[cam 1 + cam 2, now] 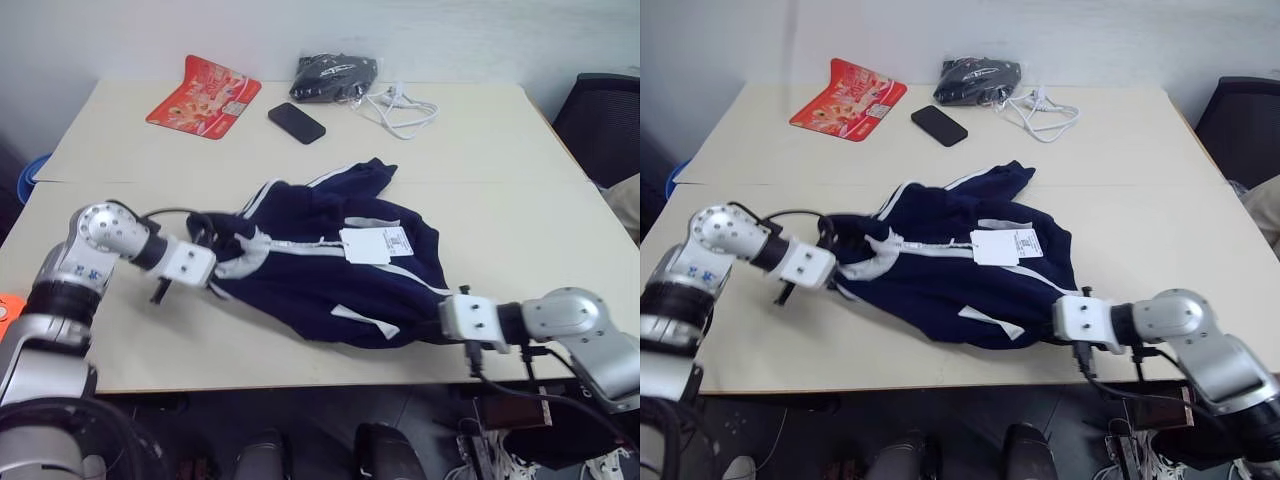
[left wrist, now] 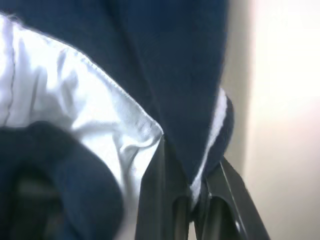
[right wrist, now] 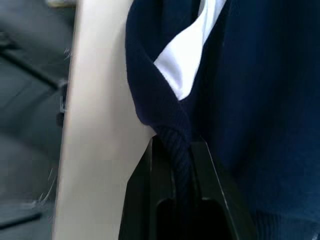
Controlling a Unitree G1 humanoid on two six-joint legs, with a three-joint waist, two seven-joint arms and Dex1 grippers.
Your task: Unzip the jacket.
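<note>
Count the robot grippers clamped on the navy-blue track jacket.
2. The left gripper pinches the navy-blue track jacket at its white-edged collar end; the right gripper pinches its ribbed hem at the table's near edge.

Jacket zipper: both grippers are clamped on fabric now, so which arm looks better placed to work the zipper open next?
Probably the left. The left gripper is shut on the jacket at the collar end, beside the white zipper. The right gripper pinches the ribbed hem, away from the zipper, and likely serves best as an anchor.

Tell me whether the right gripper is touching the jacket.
Touching. The right wrist view shows the right gripper shut on the jacket, pinching its ribbed hem.
</note>
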